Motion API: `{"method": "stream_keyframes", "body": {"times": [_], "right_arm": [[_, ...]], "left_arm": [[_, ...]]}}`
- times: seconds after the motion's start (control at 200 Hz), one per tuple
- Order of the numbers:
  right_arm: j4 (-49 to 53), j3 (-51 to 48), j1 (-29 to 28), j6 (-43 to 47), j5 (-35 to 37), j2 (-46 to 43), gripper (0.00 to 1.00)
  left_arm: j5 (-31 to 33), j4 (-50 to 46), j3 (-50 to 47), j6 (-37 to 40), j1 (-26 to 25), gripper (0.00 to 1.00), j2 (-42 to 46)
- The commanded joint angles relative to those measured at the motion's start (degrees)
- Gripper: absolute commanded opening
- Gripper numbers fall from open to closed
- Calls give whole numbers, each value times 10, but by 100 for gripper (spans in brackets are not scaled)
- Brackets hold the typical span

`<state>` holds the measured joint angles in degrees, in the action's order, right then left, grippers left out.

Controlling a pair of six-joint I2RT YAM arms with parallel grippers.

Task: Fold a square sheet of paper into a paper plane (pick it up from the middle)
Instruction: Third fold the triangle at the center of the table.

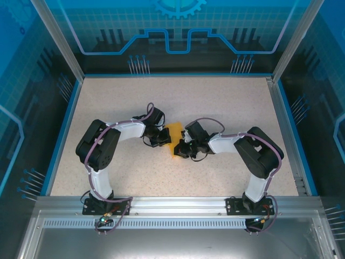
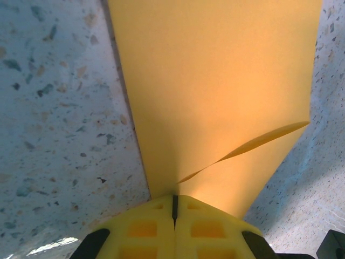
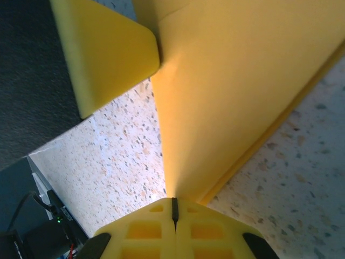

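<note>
The orange-yellow sheet of paper (image 1: 176, 131) is held at the table's middle between both arms, partly folded. In the left wrist view the paper (image 2: 215, 81) fans out from the tips of my left gripper (image 2: 174, 200), and a loose flap edge (image 2: 259, 141) crosses it. My left gripper (image 1: 163, 141) is shut on the paper's left side. My right gripper (image 1: 181, 149) is shut on its right side. In the right wrist view the paper (image 3: 242, 70) rises from my shut right gripper (image 3: 174, 204), with a yellow finger (image 3: 105, 54) of the left gripper against its far edge.
The speckled tabletop (image 1: 215, 97) is bordered by blue walls, with an aluminium rail (image 1: 178, 204) along the near edge where the arm bases stand. Open table lies behind and to both sides of the grippers.
</note>
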<state>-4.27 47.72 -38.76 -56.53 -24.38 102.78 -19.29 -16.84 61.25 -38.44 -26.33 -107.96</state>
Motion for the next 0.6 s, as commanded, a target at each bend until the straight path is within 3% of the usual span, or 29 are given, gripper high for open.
{"method": "stream_keyframes", "body": {"times": [0.0, 0.36, 0.595], "right_arm": [[39, -4, -10, 17, 9, 7, 2], [32, 15, -17, 38, 10, -40, 3], [26, 31, -22, 34, 7, 5, 3]], "left_arm": [[51, -42, -26, 12, -3, 0, -24], [50, -41, -27, 12, -4, 0, -23], [50, -41, -27, 11, -5, 0, -23]]}}
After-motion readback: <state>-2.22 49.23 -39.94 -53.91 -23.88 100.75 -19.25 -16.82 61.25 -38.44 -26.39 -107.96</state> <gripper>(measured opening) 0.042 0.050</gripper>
